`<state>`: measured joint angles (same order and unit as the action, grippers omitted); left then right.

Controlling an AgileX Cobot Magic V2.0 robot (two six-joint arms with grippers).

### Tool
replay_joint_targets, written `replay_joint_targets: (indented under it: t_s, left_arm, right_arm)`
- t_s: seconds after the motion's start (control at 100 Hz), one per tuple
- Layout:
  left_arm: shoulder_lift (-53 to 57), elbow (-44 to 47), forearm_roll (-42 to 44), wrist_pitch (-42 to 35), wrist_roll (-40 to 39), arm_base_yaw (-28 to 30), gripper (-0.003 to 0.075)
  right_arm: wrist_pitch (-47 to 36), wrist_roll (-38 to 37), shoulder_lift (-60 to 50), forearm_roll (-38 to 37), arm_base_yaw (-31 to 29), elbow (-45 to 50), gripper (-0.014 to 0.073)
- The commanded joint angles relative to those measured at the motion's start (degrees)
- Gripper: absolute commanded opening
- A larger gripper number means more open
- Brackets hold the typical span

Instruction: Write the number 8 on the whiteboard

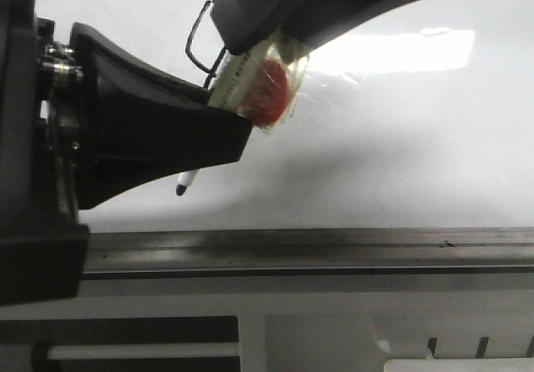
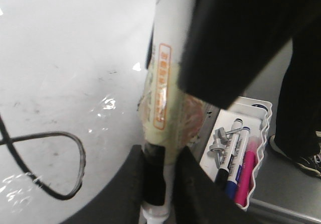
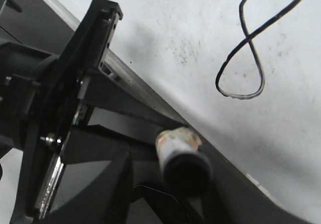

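Marker [image 1: 250,88] is what you see pinched crosswise in the left tool [image 1: 213,134], its two black fingers [image 1: 167,130] pressed onto the white barrel, which is wrapped in clear tape over an orange label with a red patch. The dark tip [image 1: 181,188] pokes out below the fingers, pointing down toward the near side; you cannot tell whether it touches the whiteboard [image 1: 400,138]. In the left wrist view the same marker [image 2: 165,93] runs between the tool's fingers [image 2: 125,194].

The number 8 [image 3: 261,38] is a bent black cable lying on the whiteboard [image 3: 175,23]; in the front view only a small part of it [image 1: 200,38] shows, far of the left tool and partly behind the black arm [image 1: 334,1] overhead. One loop [image 2: 50,163] shows in the left wrist view.

The right tool's own fingers are visible to you at the bottom of the right wrist view. A grey rail [image 1: 334,251] edges the board's near side. A white tray [image 2: 246,153] of markers [image 2: 235,156] sits beside the board.
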<state>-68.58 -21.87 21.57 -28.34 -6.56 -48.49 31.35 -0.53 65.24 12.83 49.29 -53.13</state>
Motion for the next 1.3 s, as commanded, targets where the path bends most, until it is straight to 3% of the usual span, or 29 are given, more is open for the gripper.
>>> replay_joint_targets:
  t_s: [0.0, 0.16, 0.32, 0.5, 0.94, 1.01, 1.18, 1.29]
  left_arm:
    - [3.95, -1.75, -9.50, 0.98, -0.89, -0.27, -0.0020]
    - [10.93, -1.75, -31.95, 10.06, -0.42, 2.21, -0.0021]
    - [14.29, -1.75, -40.54, 13.86, -0.42, 7.26, -0.0021]
    - [14.23, -2.03, -43.58, 18.11, -0.42, 10.53, -0.0021]
    - [11.34, -2.03, -43.58, 14.72, -0.42, 10.67, -0.0013]
    - [10.89, -2.03, -43.58, 14.49, -0.42, 10.67, 0.0045]
    - [10.99, -2.03, -43.58, 13.73, -0.52, 10.67, 0.0293]
    - [11.09, -2.03, -43.58, 13.73, -0.63, 10.67, 0.0349]
  right_arm:
    - [-3.49, -0.04, -1.27, 0.35, -0.65, -1.50, 0.0348]
    - [-3.49, -0.04, -1.27, 0.38, -1.82, -1.50, 0.0344]
    - [-3.58, -0.04, -1.27, 0.38, -1.85, -1.50, 0.0344]
    - [-3.58, -0.04, -1.27, 0.38, -1.85, -1.50, 0.0344]
    - [-3.58, -0.04, -1.27, 0.38, -1.85, -1.50, 0.0344]
    - [-3.58, -0.04, -1.27, 0.38, -1.85, -1.50, 0.0344]
    - [-3.17, -0.04, -1.27, 0.38, -1.85, -1.50, 0.0344]
    - [-3.17, -0.04, -1.67, 0.38, -1.85, -1.50, 0.0344]
